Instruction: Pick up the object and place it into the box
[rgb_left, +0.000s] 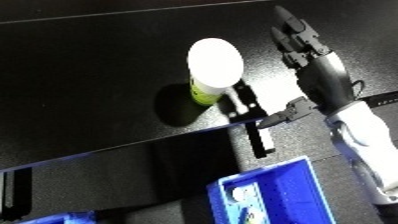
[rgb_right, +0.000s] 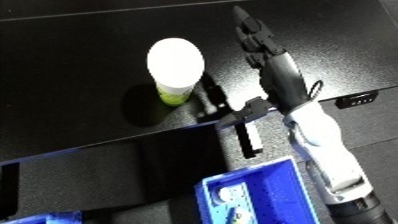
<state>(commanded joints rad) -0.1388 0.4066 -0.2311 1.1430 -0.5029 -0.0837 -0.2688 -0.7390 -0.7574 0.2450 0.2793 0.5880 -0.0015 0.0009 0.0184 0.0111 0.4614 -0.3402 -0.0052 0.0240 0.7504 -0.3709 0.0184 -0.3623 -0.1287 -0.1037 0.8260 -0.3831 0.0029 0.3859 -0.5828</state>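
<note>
Black table (rgb_left: 80, 70) fills most of what I see, dark and flat, with lots of bare room on its far side and to my left.

My right hand (rgb_left: 313, 65) hangs over the table with its fingers (rgb_left: 293, 27) straight and spread out, and my thumb (rgb_left: 282, 116) sticks out to the side. It holds nothing. My white forearm (rgb_right: 324, 150) runs down to the bottom right, where the view cuts it off.

Just to the left of my hand stands one cup (rgb_left: 213, 70). It has a wide white top and a green side, and it stands upright on the table. My hand is near it but not touching it. There is open room between them. A dark shadow lies on the table beside the cup.

Closer to me the table ends in an edge. Below that edge sits one blue bin (rgb_left: 289, 187), cut off at the bottom of the view. Something small and pale lies inside it, but I cannot make out what it is.

One more bit of blue (rgb_left: 62, 218) peeks in at the bottom left, too cut off to tell what it is.

I see only one hand.
</note>
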